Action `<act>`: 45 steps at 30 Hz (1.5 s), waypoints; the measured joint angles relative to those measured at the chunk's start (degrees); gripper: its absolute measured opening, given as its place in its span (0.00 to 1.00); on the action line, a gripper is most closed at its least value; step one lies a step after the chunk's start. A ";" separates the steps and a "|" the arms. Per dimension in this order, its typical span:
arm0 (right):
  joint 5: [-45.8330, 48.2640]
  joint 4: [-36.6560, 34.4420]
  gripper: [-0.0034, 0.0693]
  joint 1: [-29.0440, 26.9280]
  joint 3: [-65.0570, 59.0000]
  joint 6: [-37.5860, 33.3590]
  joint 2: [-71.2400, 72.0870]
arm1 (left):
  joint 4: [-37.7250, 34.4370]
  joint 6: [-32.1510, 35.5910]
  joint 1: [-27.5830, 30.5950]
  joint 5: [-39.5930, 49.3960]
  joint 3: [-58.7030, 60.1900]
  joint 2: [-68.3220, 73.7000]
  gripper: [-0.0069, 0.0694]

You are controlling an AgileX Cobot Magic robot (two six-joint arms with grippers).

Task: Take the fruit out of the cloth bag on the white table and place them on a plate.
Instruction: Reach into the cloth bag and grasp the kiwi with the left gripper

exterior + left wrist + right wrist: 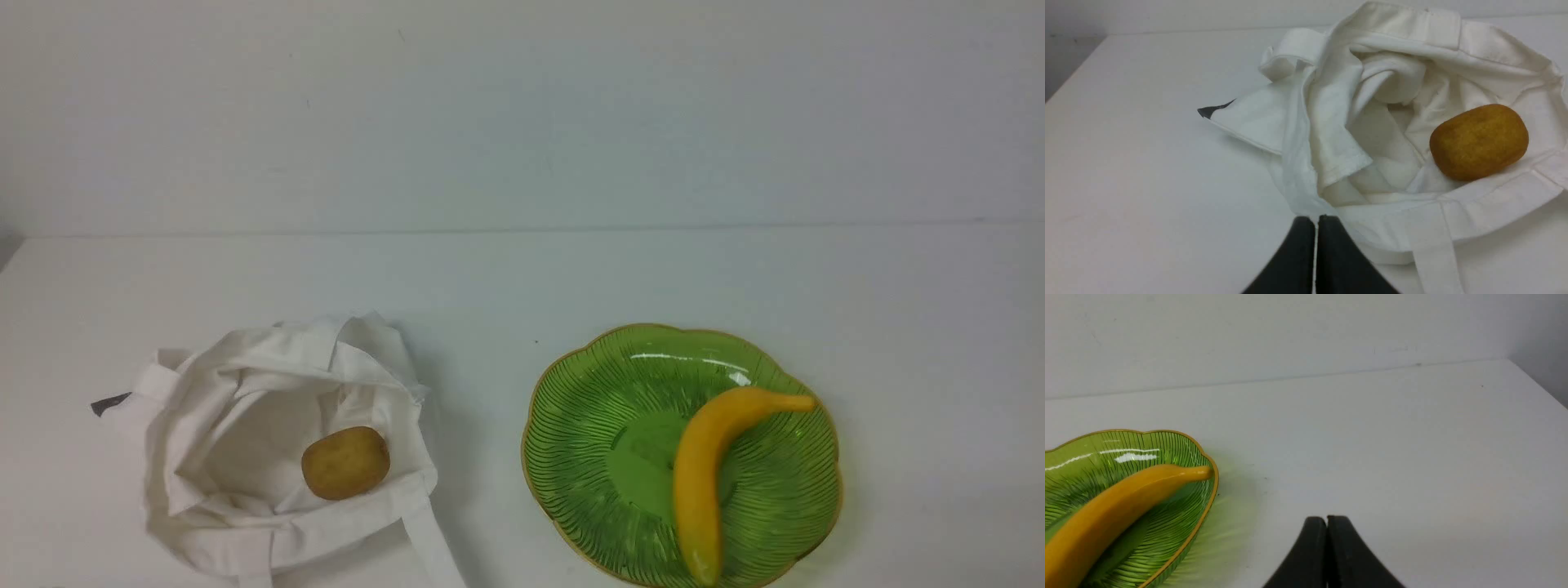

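**Banana on plate, brown fruit in bag**

Long yellow banana (700, 482) lies in the scalloped, gold-rimmed green glass plate (584, 445), right side of the plain white worktop (571, 278). Small brown oval fruit (345, 462) sits inside the open off-white cloth bag (208, 408), left side, not yet lifted. Left arm's jaws closed, empty, just short of the bag. Right arm's jaws closed, empty, near the plate. Folds may hide more fruit; can't tell.

Brown fruit (345, 462) in open cloth bag (245, 384) (off-white, crumpled), left of green plate (588, 457) on white table (490, 278)
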State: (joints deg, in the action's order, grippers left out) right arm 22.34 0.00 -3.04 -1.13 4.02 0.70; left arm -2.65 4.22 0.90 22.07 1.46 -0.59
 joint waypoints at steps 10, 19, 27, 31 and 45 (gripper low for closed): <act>0.00 0.00 0.03 0.00 0.00 0.00 0.00 | 0.00 0.00 0.00 0.00 0.00 0.00 0.08; 0.00 0.00 0.03 0.00 0.00 0.00 0.00 | 0.69 0.05 0.00 -0.28 0.00 0.00 0.08; 0.00 0.00 0.03 0.00 0.00 0.00 0.00 | -13.44 -11.02 0.00 -11.38 0.17 0.00 0.08; 0.00 0.00 0.03 0.00 0.00 0.00 0.00 | -20.72 -13.16 0.00 -17.75 0.17 0.00 0.08; 0.00 0.00 0.03 0.00 0.00 0.00 0.00 | -1.37 -14.78 0.00 -5.95 -29.25 9.46 0.08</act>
State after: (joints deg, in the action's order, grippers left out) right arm 22.34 0.00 -3.04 -1.13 4.02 0.70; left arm -4.03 -10.56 0.90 16.12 -27.79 8.87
